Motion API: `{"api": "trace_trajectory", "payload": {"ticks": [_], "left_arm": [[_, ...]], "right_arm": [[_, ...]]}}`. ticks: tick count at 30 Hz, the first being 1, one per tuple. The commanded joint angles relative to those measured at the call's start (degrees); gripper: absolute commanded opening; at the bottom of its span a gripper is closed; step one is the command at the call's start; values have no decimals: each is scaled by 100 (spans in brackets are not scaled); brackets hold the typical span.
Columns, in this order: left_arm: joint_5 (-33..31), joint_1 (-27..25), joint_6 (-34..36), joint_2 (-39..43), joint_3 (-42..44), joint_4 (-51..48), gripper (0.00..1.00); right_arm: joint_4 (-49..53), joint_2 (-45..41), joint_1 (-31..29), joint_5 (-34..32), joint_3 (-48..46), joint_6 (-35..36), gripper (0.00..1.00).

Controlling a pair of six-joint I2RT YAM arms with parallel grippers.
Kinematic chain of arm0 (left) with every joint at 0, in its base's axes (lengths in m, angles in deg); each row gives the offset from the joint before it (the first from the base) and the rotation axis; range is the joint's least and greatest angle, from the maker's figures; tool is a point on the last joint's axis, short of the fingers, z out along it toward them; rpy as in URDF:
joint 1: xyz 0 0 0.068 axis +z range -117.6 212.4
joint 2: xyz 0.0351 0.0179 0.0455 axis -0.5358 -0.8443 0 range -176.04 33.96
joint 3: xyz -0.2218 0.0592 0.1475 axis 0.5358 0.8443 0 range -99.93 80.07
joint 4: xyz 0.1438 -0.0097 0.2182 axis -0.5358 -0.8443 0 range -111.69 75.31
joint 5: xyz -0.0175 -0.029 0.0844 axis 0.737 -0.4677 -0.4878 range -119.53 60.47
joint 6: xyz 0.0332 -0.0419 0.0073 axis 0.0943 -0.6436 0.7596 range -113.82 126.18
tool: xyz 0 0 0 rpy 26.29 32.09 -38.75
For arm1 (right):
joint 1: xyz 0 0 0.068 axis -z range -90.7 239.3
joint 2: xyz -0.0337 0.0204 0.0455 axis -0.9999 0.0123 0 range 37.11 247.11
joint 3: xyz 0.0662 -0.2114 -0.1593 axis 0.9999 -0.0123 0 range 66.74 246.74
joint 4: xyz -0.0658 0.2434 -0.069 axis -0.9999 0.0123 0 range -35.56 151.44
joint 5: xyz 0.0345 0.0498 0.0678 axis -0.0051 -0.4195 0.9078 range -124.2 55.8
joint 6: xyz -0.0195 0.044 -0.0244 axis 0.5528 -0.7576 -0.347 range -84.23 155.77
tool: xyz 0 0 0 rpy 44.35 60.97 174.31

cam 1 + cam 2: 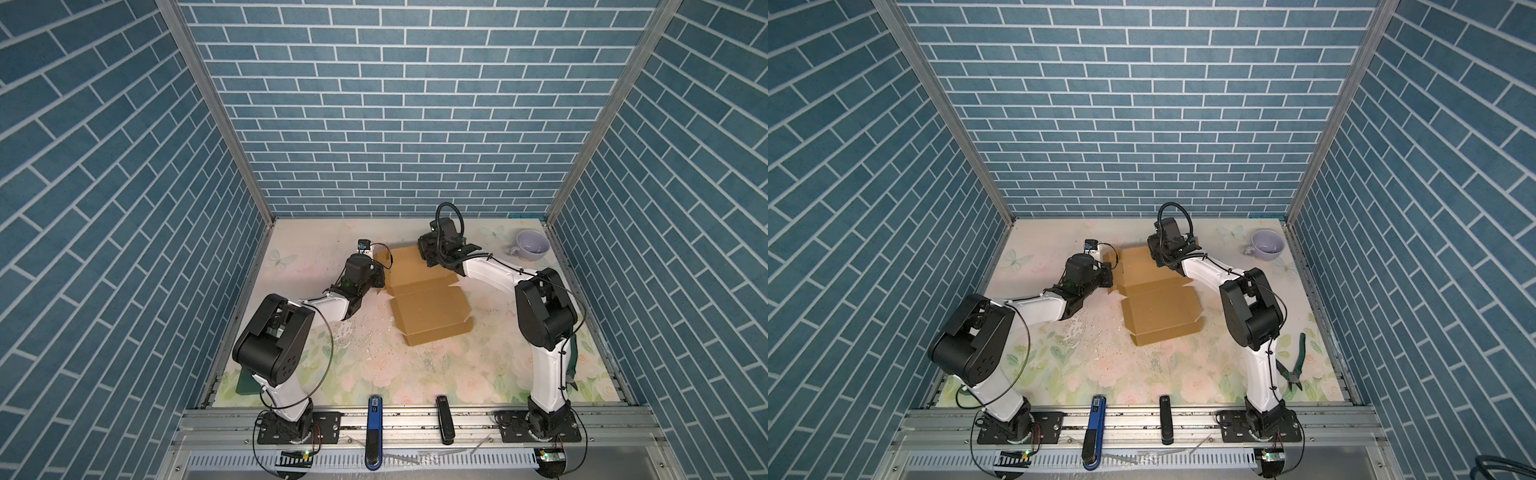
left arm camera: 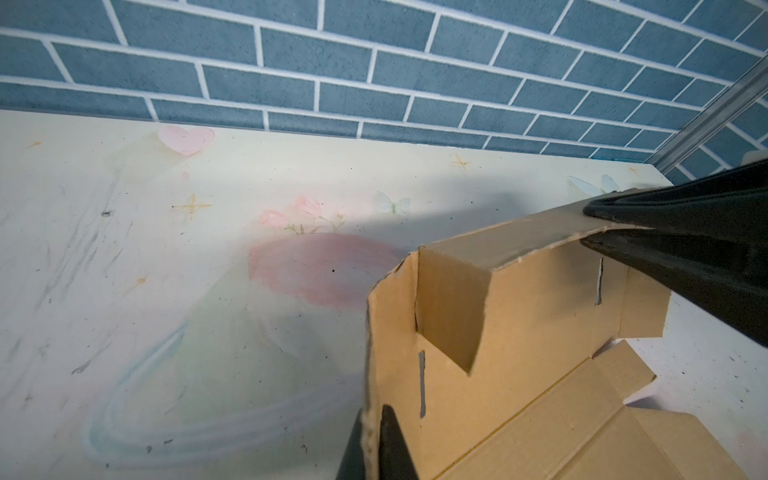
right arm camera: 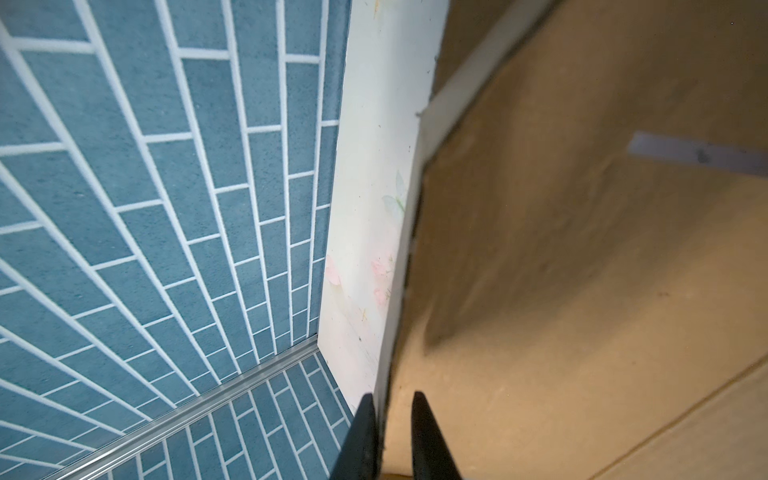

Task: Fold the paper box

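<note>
The box (image 1: 430, 309), likely light and easily creased, lay on the table (image 1: 415, 374) with its far walls raised, the left pincer (image 2: 374, 415) clamped on a wall edge and the right pincer still closing on one, seemingly the safest hold.

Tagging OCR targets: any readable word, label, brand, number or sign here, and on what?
None can be read.
Blue tool on the front rail: a small label patch at its far end, too small to read.
Cardboard box, cup: no print visible.
</note>
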State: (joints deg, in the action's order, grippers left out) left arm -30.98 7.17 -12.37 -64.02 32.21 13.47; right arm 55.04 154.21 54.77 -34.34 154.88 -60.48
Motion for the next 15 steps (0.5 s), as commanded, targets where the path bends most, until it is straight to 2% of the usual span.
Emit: {"api": "trace_trajectory", "payload": {"ticks": [1,5,15], "left_arm": [[-67,-26,97,168,82,94,9],[-61,-26,97,165,87,102,9],[-150,-19,123,198,31,-169,22]], "right_arm": [[-126,155,-31,30,-204,-228,15],[-205,173,-28,31,-243,-228,12],[-476,140,-20,43,-237,-1,5]]}}
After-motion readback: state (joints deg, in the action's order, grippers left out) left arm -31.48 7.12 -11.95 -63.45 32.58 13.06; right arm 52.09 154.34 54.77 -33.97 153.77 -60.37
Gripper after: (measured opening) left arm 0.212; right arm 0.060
